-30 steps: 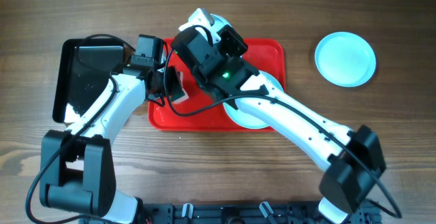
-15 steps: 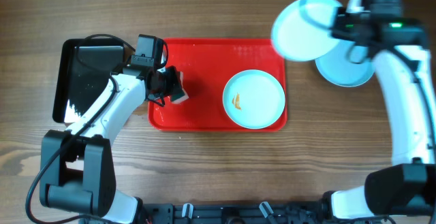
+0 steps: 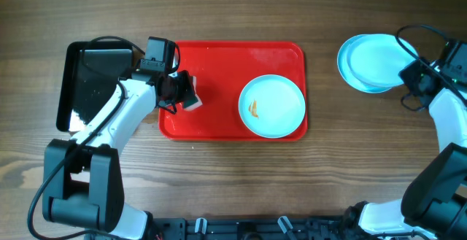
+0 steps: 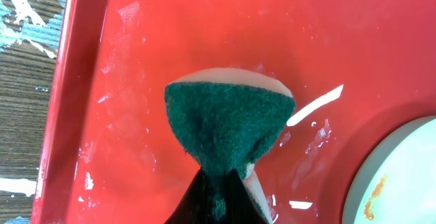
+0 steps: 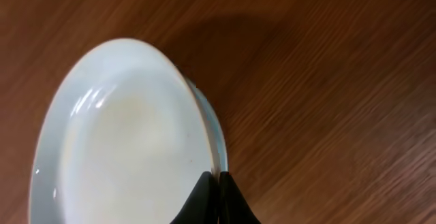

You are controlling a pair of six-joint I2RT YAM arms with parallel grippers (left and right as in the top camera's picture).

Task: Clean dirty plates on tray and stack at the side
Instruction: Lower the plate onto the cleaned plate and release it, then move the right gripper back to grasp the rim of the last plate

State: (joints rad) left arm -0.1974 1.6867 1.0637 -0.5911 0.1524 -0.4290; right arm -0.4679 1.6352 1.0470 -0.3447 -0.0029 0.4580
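The red tray [image 3: 219, 120] lies mid-table with one pale plate [image 3: 281, 116] on it, marked by an orange smear [image 3: 254, 109]. My left gripper [image 3: 182, 94] hovers over the tray's left part, shut on a green sponge [image 4: 228, 125]; the smeared plate's rim [image 4: 402, 176] shows at lower right of the left wrist view. At the right, one plate lies on the table, another is held tilted just above it. My right gripper [image 3: 406, 74] is shut on the upper plate's [image 5: 122, 142] right rim, its fingers [image 5: 208, 200] pinching the edge; the lower plate's rim [image 5: 219, 132] peeks out beneath.
A glossy black tray [image 3: 95, 79] sits at the far left beside the left arm. Bare wooden table [image 3: 343, 160] surrounds the red tray and the lower plate at the right. Wet streaks [image 4: 129, 115] mark the red tray's floor near the sponge.
The right arm carried a plate from the red tray across to the right and is lowering it towards the plate there. The left arm and sponge stayed put.
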